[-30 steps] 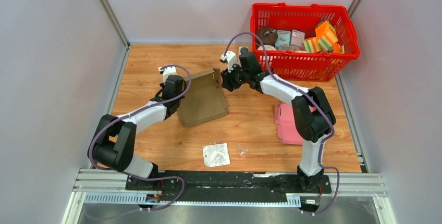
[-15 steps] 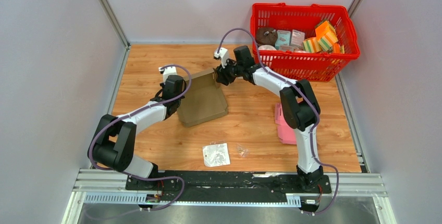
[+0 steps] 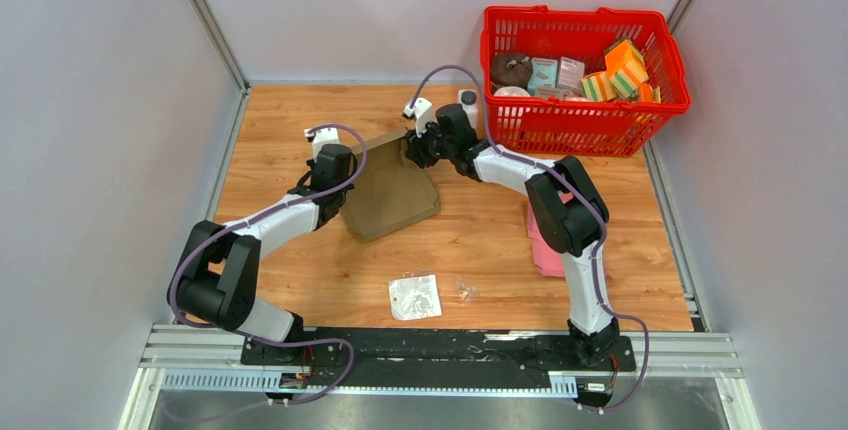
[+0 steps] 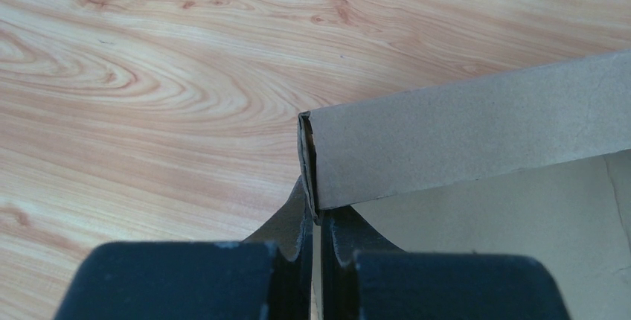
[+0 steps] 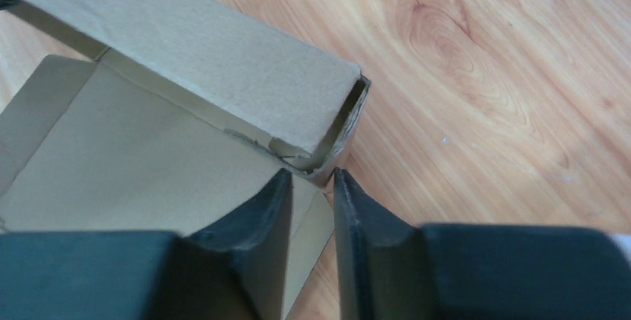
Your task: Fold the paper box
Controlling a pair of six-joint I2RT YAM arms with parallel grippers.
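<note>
Brown cardboard makes up the paper box [image 3: 390,195]. It lies open on the wooden table [image 3: 480,240], between the 2 arms and a bit to the left. It looks only part folded. 1 long wall at the far edge stands up, doubled over, and the floor of the box lies flat.

The left gripper [image 4: 316,219] is squeezed tight on the left end of that wall. I think it holds on there so the box cannot slide or spin while the other arm works.

The right gripper [image 5: 309,182] is at the right end of the same wall, right at the corner. Its 2 fingers [image 5: 268,208] stand 1 on each side of the thin card, with a small gap between them. I cannot tell if they pinch the card yet or only sit around it.

With 1 arm at each end, the wall can stay up straight. That should help when the corner gets tucked in. The card is thin and bends easily, so a hard pull could crush it.

The red basket [image 3: 585,15] sits well apart at the far right, out of the way.
</note>
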